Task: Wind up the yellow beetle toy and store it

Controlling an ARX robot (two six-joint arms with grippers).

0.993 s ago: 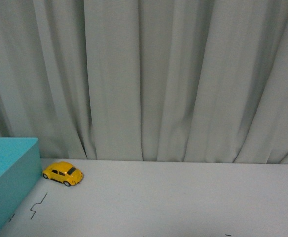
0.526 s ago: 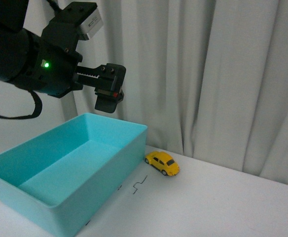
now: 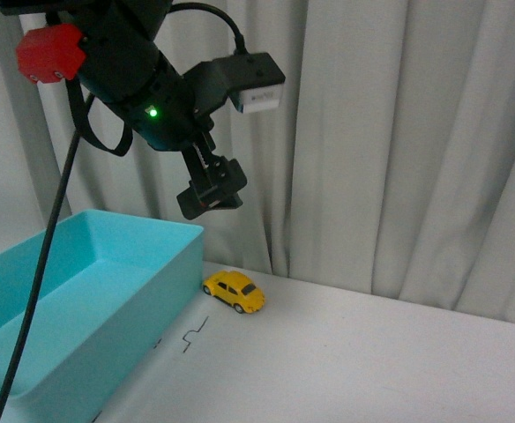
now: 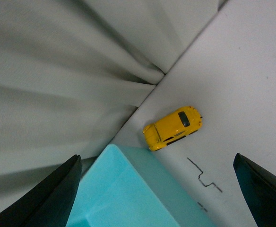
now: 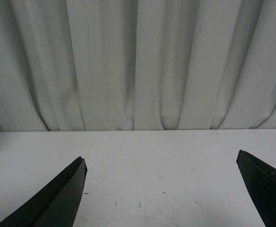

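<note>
The yellow beetle toy (image 3: 235,292) stands on its wheels on the white table, just off the far right corner of the turquoise box (image 3: 81,300). High above it hangs my left gripper (image 3: 212,196), open and empty. In the left wrist view the yellow beetle toy (image 4: 173,127) lies ahead of the gripper (image 4: 159,189), whose dark fingers (image 4: 53,198) are spread wide over the box corner (image 4: 128,194). My right gripper (image 5: 161,194) is open above bare table and holds nothing; it does not show in the front view.
Grey-white curtains (image 3: 399,141) hang along the table's back edge. A thin black zigzag mark (image 3: 191,335) lies on the table (image 3: 346,361) in front of the toy. A black cable (image 3: 37,291) hangs from the left arm across the box.
The front camera's view has swung, so the box and toy sit differently in the picture. The left arm has come into view and now hangs above the toy near the box corner.
</note>
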